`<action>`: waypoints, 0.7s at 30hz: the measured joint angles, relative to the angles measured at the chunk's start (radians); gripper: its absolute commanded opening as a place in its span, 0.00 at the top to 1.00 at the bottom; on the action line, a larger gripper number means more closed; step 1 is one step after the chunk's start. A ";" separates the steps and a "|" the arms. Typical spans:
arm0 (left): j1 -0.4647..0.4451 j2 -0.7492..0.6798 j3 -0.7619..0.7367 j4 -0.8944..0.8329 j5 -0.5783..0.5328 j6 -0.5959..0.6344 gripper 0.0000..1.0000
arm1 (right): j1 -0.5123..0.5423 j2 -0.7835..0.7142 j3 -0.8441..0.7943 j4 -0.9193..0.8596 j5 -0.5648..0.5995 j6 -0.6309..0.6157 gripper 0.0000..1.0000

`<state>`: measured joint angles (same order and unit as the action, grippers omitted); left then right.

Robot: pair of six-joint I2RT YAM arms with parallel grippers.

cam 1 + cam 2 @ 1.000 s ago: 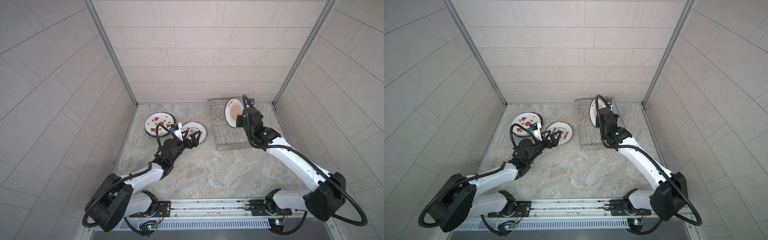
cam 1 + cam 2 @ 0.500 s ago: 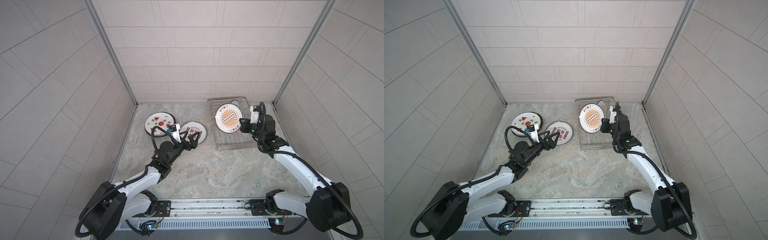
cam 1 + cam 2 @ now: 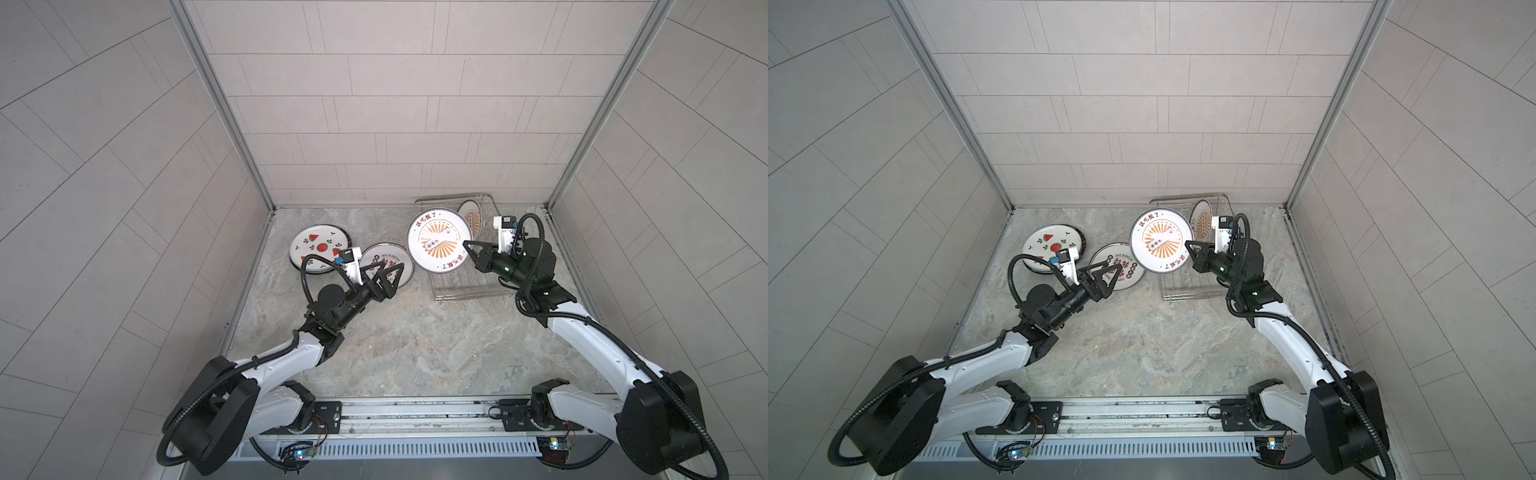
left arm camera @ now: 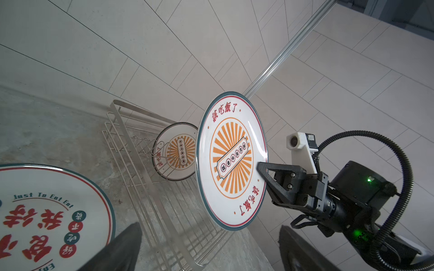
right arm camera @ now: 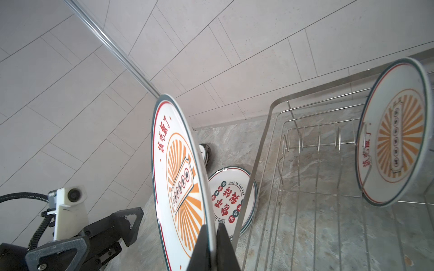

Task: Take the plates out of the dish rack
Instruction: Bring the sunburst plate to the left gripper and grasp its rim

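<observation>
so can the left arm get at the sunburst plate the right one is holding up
Probably yes. The held sunburst plate is up out of the dish rack, its face turned toward the left gripper, whose jaws stand open with nothing between them and it.

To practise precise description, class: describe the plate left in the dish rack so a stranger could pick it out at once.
Find the wire dish rack at the back right of the marbled tabletop. At its far end one orange sunburst plate stands on edge among the tines. Unlike its twin, clamped in the right gripper, it is held by nothing.
</observation>
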<state>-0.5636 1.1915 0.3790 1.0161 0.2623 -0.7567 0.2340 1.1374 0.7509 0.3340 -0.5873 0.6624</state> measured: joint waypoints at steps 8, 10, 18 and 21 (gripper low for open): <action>0.000 0.094 -0.001 0.088 0.016 -0.061 0.23 | 0.063 0.000 0.000 0.020 -0.022 -0.003 1.00; 0.000 0.117 -0.001 0.116 0.030 -0.077 0.31 | 0.078 0.000 0.000 0.017 -0.023 -0.013 1.00; 0.000 0.139 0.007 0.147 0.043 -0.116 0.76 | 0.118 -0.018 0.000 -0.003 -0.012 -0.076 1.00; 0.000 0.140 0.008 0.147 0.045 -0.128 0.78 | 0.124 -0.025 0.000 -0.005 -0.005 -0.092 1.00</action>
<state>-0.5636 1.3319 0.3870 1.1629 0.3069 -0.8848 0.3584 1.1126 0.7513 0.3286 -0.5919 0.5705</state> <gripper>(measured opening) 0.227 0.081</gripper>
